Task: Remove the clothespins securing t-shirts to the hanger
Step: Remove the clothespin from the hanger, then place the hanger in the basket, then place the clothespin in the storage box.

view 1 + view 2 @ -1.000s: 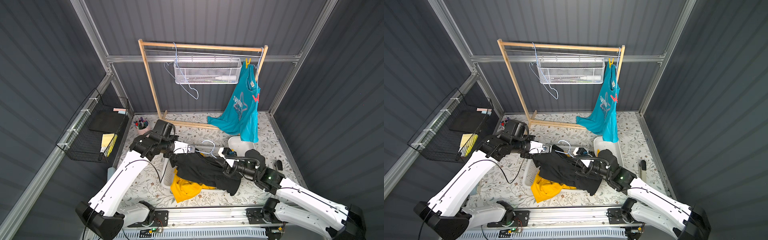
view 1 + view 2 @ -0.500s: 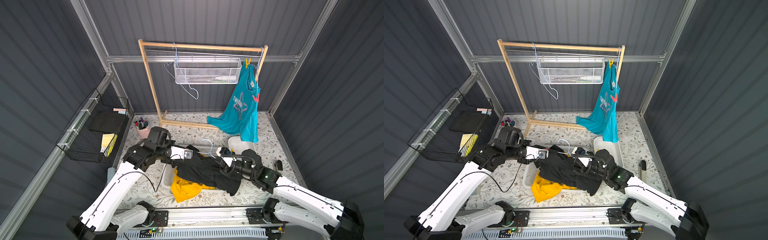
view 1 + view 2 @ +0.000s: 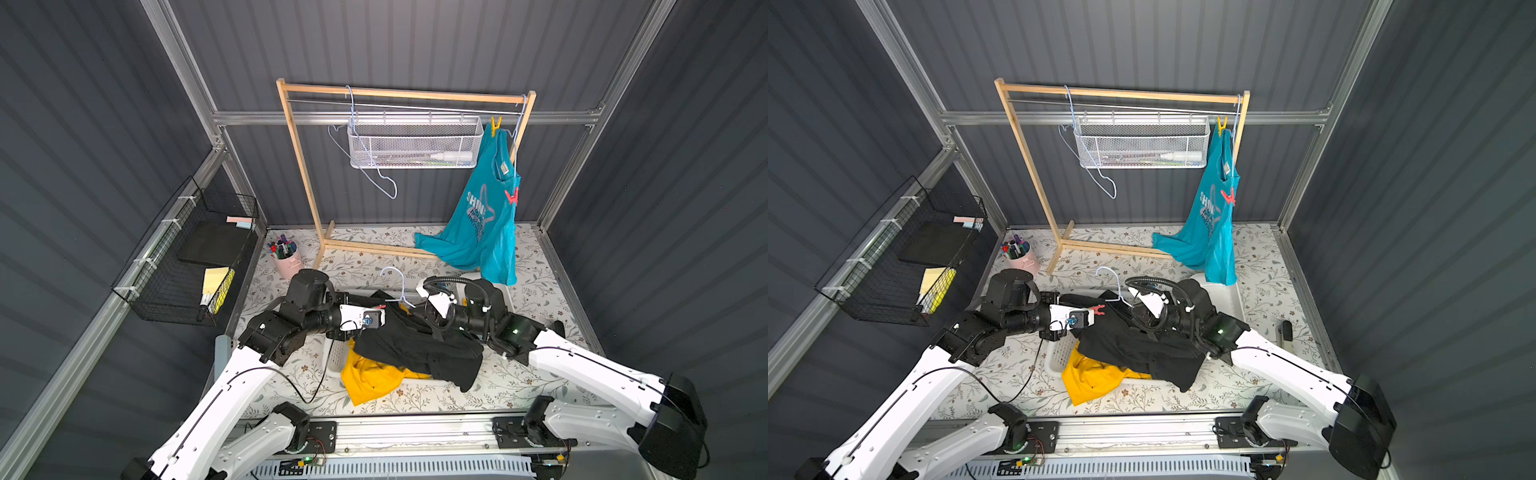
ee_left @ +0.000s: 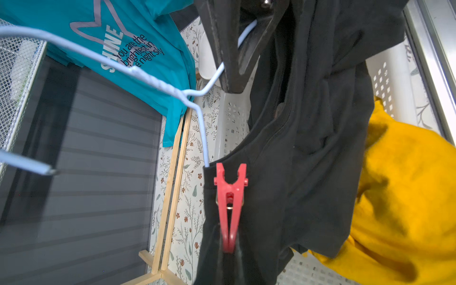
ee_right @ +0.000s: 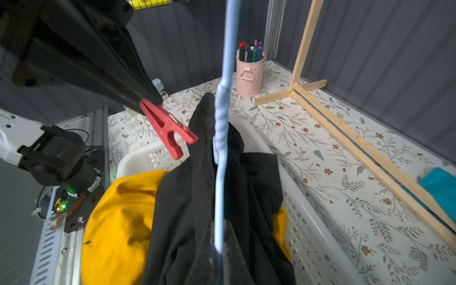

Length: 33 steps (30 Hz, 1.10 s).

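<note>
My left gripper [image 4: 229,249] is shut on the handles of a red clothespin [image 4: 230,197], whose mouth gapes at the black t-shirt's [image 4: 308,148] edge. Whether it still bites the cloth is unclear. My right gripper [image 5: 219,246] is shut on the light-blue wire hanger [image 5: 223,123] that carries this shirt over a white basket [image 5: 308,222]. A yellow t-shirt [image 3: 374,378] lies in the basket. The teal t-shirt [image 3: 482,232] hangs at the rack's right end, with a yellow clothespin [image 3: 496,124] and a second red clothespin [image 3: 512,197] on it.
The wooden rack [image 3: 299,166] stands at the back with a white mesh basket [image 3: 415,145] behind it and a bare hanger [image 3: 374,174] on it. A pink pen cup [image 3: 286,259] sits near its left foot. A black wire shelf [image 3: 187,257] lines the left wall.
My left gripper has drawn a little toward the front with the red clothespin. The right gripper with the hanger has shifted slightly left.
</note>
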{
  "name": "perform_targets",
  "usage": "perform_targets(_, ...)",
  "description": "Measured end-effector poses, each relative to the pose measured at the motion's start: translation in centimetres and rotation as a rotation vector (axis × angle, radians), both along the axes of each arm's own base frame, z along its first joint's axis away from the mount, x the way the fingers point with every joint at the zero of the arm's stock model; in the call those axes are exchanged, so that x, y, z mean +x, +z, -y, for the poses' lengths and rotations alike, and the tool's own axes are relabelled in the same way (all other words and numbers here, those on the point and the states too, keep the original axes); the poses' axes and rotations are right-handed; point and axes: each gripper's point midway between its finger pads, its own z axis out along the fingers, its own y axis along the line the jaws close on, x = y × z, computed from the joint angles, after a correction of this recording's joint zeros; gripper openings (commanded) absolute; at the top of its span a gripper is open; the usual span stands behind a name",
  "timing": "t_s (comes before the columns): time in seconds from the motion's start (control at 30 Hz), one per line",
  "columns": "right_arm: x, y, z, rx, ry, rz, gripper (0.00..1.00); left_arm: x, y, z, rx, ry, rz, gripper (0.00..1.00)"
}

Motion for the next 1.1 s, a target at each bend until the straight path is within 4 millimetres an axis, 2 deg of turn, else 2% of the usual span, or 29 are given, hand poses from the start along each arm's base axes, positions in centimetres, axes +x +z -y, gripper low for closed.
perform_targets(0.07, 0.3, 0.2, -0.5, 0.01, 0.004, -0.023, 0.08, -0.2, -0.2, 0.2, -0.018, -0.004, -0.008, 0.11)
perform_targets(0.2, 1.0, -1.1, -1.6, -0.006, 0.002, -0.08, 0.09, -0.8, -0.8, 0.7, -0.052, -0.028, -0.042, 0.1)
perform_targets(0.33, 1.4, -3.2, -1.7, -0.046, -0.016, -0.138, 0.25, -1.5, -1.2, 1.6, -0.106, -0.068, -0.072, 0.08)
perform_targets(0.43, 1.7, -3.4, -1.4, -0.053, -0.049, -0.141, 0.4, -1.8, -1.6, 2.1, -0.148, -0.087, -0.091, 0.07)
perform_targets(0.5, 2.0, -3.3, -0.9, -0.057, -0.077, -0.136, 0.46, -1.9, -1.6, 2.5, -0.173, -0.097, -0.098, 0.08)
perform_targets(0.57, 2.1, -3.3, -0.3, -0.062, -0.106, -0.128, 0.57, -2.1, -1.6, 2.9, -0.199, -0.109, -0.105, 0.1)
perform_targets(0.7, 2.1, -3.1, 1.5, -0.072, -0.163, -0.113, 0.7, -2.3, -1.2, 4.0, -0.232, -0.139, -0.107, 0.1)
perform_targets(0.93, 1.7, -0.8, 4.8, -0.038, -0.26, -0.043, 0.98, -2.4, -1.1, 6.0, -0.266, -0.19, -0.113, 0.11)
perform_targets(1.1, 0.4, 0.5, 7.9, -0.004, -0.326, 0.011, 0.99, -2.2, -2.2, 7.9, -0.257, -0.221, -0.141, 0.13)
